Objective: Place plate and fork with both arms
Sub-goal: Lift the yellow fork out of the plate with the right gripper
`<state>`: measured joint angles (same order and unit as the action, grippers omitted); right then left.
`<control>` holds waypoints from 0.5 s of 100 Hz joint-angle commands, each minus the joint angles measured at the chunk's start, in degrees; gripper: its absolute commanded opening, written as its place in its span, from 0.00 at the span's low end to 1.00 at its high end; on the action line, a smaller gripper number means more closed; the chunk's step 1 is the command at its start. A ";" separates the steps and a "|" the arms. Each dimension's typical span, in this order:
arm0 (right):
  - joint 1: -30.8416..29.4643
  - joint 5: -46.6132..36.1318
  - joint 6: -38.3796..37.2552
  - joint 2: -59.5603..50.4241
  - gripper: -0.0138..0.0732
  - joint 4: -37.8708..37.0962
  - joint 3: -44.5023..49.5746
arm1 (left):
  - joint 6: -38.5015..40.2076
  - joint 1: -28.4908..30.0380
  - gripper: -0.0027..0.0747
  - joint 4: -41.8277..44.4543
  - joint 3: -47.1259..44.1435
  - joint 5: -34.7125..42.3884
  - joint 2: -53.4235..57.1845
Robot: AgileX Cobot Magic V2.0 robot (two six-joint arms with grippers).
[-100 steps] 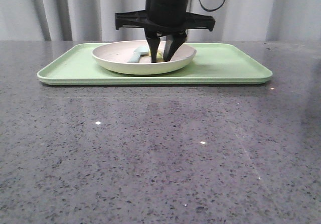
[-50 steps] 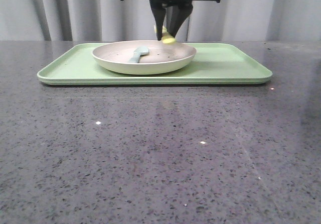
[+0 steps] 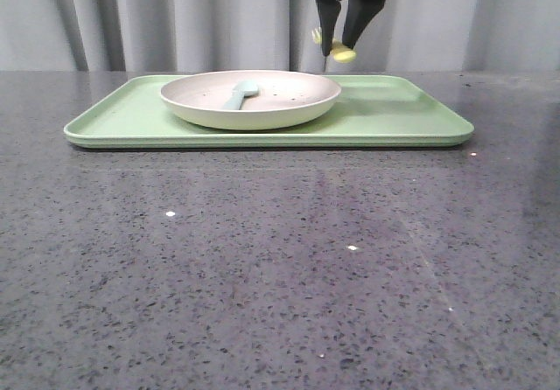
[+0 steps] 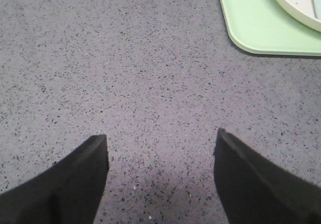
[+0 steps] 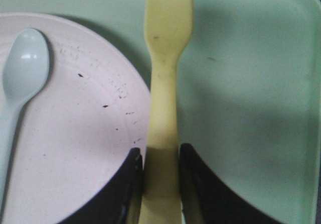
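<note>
The left tool (image 4: pixel 159 184) hangs over bare speckled grey stone worktop (image 3: pixel 280 268), its fingers spread wide and holding nothing; a corner of the flat rectangular light-green tray (image 4: pixel 261 28) lies well apart from it in the left wrist view. On that tray, toward its left half, sits the wide, shallow, round cream plate with dark speckles (image 3: pixel 251 99), and a pale blue-grey spoon (image 3: pixel 241 94) lies inside it. The right tool (image 3: pixel 347 24) is raised above the tray just to the right of the plate rim, its fingers closed on the handle of the small bright yellow plastic fork (image 5: pixel 163 98), whose tines project forward past the plate edge over bare tray. Risk: the grip bears on a narrow, smooth handle only, so the fork may pivot or slip during a fast move; a drop here would likely land on the tray or strike the plate rim. A low sideways transfer could catch the raised edge of the tray. Open room: the worktop in front of the tray is broad and unobstructed, and the right third of the tray is bare. When the plate is lifted, the loose spoon may slide.
</note>
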<state>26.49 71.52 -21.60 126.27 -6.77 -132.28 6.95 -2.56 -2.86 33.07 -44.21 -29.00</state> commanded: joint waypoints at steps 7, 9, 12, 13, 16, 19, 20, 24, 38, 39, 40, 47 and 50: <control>-1.74 5.19 1.21 -4.63 0.16 -1.23 -1.81 | 0.43 0.10 0.60 -0.13 1.53 3.32 -0.22; -1.91 5.24 1.29 -4.63 0.16 -1.23 -1.81 | 0.43 0.10 0.60 -0.13 1.53 3.43 -0.22; -2.09 5.34 1.64 -4.63 0.16 -1.23 -1.81 | 0.43 0.10 0.60 -0.13 1.53 3.43 -0.22; -2.15 5.41 1.72 -4.63 0.16 -1.23 -1.81 | 0.43 0.10 0.60 -0.13 1.53 3.43 -0.22; -2.14 5.40 2.18 -4.63 0.16 -1.23 -1.81 | 0.43 0.10 0.60 -0.13 1.53 3.55 -0.22; -2.29 5.40 2.56 -4.63 0.16 -1.23 -1.81 | 0.43 0.10 0.60 -0.13 1.53 3.55 -0.22; -2.30 5.48 2.58 -4.63 0.16 -1.23 -1.81 | 0.43 0.10 0.60 -0.13 1.53 3.55 -0.22; -2.35 5.53 2.99 -4.63 0.16 -1.23 -1.81 | 0.43 0.10 0.60 -0.13 1.53 3.55 -0.22; -2.35 5.53 3.50 -4.63 0.16 -1.11 -1.81 | 0.43 0.10 0.60 -0.13 1.53 3.55 -0.22; -2.35 5.53 3.56 -4.63 0.16 -1.11 -1.81 | 0.43 0.10 0.60 -0.13 1.53 3.55 -0.22; -2.35 5.53 3.56 -4.63 0.16 -1.11 -1.81 | 0.43 0.10 0.60 -0.13 1.53 3.55 -0.22; -2.35 5.57 3.71 -4.63 0.16 -1.00 -1.66 | 0.43 0.10 0.60 -0.13 1.53 3.55 -0.22; -2.35 5.57 3.86 -4.63 0.16 -0.99 -1.45 | 0.43 0.10 0.60 -0.13 1.53 3.55 -0.22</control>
<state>24.47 71.52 -18.74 126.27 -6.75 -132.28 6.95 -2.56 -2.86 33.07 -44.21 -29.00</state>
